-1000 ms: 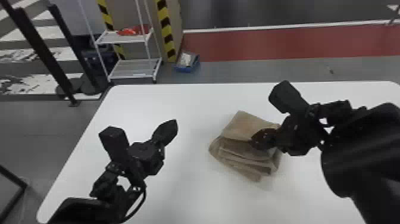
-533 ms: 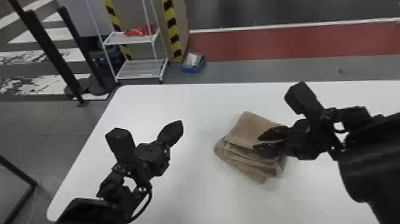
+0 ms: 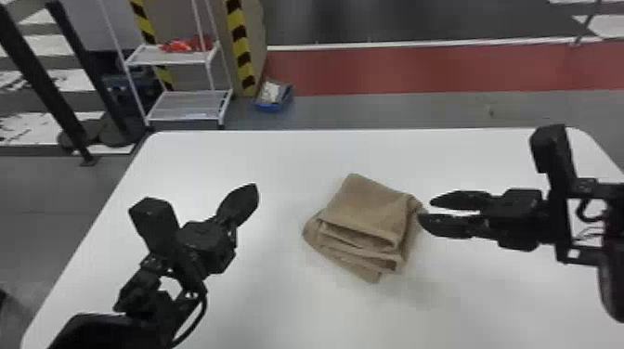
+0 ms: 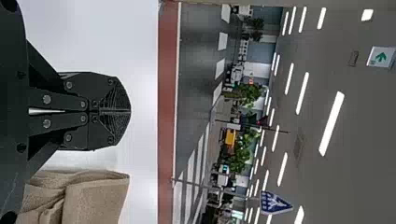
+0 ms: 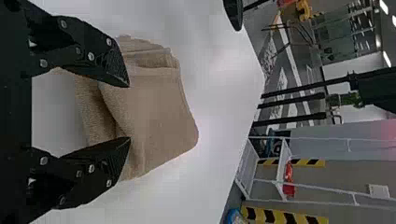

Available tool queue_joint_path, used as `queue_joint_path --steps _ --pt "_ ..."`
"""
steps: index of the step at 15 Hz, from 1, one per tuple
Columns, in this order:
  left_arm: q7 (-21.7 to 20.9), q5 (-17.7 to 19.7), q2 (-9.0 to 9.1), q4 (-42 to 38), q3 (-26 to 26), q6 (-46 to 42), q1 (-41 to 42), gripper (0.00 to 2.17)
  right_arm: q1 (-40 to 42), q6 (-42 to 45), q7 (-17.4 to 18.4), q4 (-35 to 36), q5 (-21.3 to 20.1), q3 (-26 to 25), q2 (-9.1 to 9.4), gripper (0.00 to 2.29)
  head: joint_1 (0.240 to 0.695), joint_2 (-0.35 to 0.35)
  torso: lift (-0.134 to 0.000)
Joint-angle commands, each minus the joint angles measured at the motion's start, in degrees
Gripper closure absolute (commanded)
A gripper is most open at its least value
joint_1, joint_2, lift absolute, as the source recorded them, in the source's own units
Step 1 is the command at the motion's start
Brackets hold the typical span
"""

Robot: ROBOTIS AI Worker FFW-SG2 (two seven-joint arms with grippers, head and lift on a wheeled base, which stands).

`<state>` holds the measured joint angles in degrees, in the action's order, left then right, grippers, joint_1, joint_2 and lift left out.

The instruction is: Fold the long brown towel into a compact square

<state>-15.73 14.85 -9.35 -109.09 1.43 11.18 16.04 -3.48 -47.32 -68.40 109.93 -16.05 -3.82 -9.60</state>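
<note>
Brown towel [image 3: 371, 209] lay mid-table on the white table [image 3: 232, 158], folded in layers, loose edges toward the near side. Right gripper [image 3: 425, 212] was at its right edge, fingers parted, empty; contact unclear. Left gripper [image 3: 254, 188], well left of it, had fingers together, empty.

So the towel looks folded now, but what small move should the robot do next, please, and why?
I would probably bring the right gripper to the near side of the towel and push the loose layers in gently. They stick out unevenly past the top fold, and that gripper is at the towel's right edge, fingers apart.
</note>
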Motion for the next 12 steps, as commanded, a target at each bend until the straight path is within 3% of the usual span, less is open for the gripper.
queue_joint_path --steps 1,3,9,12 --pt "0.00 0.00 0.03 0.72 -0.03 -0.67 -0.40 1.74 3.31 -0.63 2.75 0.28 2.78 -3.74 -0.07 1.74 0.695 0.056 -0.125" --pt "-0.09 0.09 -0.14 1.16 -0.03 -1.03 -0.49 1.74 6.12 0.25 4.77 0.02 2.69 -4.97 -0.07 1.89 0.695 0.019 -0.125" --pt "-0.44 0.18 -0.58 1.51 0.15 -2.08 -0.49 1.74 10.34 11.85 19.71 -4.90 2.07 -1.54 0.63 1.90 0.695 -0.015 -0.125" --pt "-0.88 0.18 -0.58 1.51 0.68 -2.08 -0.13 1.74 8.23 15.02 22.43 -8.24 2.51 0.13 0.81 1.90 0.695 -0.008 -0.125"
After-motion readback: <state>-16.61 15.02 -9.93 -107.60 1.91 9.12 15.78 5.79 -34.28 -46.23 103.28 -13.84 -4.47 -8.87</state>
